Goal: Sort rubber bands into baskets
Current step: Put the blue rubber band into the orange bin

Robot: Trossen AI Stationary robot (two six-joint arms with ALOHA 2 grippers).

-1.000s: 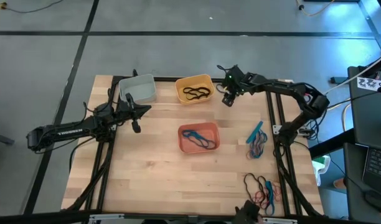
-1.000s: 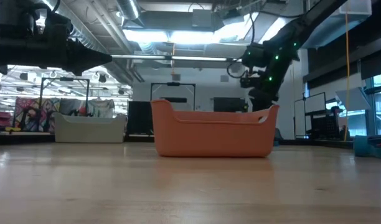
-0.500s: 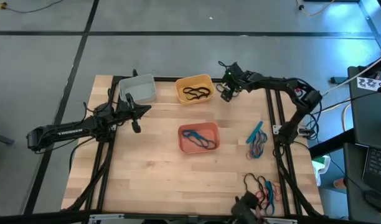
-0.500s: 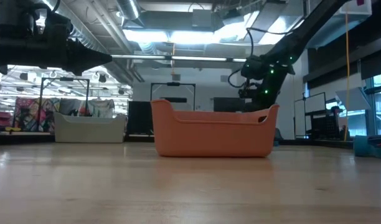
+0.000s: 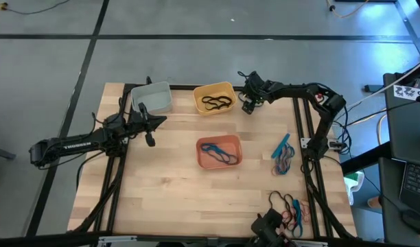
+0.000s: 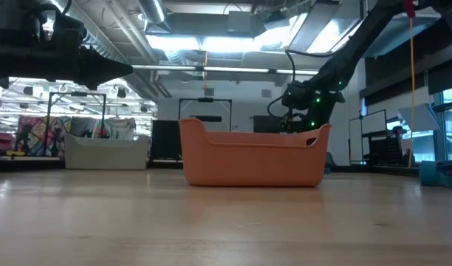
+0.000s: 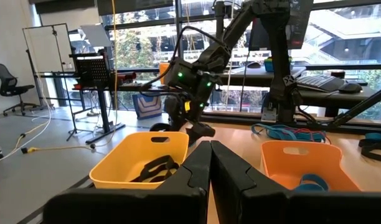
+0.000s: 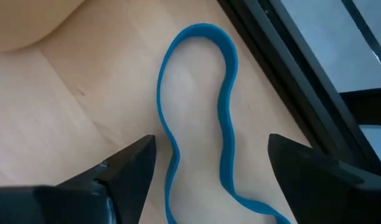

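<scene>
Right gripper (image 5: 246, 107) released, hovering above blue rubber band (image 8: 200, 118) at 3 o'clock of yellow basket (image 5: 227, 88); left gripper (image 5: 149, 139) clenched, empty

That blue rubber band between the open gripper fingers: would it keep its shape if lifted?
Probably not. The blue rubber band lies flat on the wood in a wavy, uneven loop, so it likely droops when lifted. It looks thin, so probably very light and liable to slide if nudged.

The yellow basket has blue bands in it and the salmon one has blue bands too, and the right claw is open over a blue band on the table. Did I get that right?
Nearly. The yellow basket holds black bands, not blue; the high view shows it. The salmon basket does hold blue bands, and the right gripper is open over a blue band on the table.
</scene>
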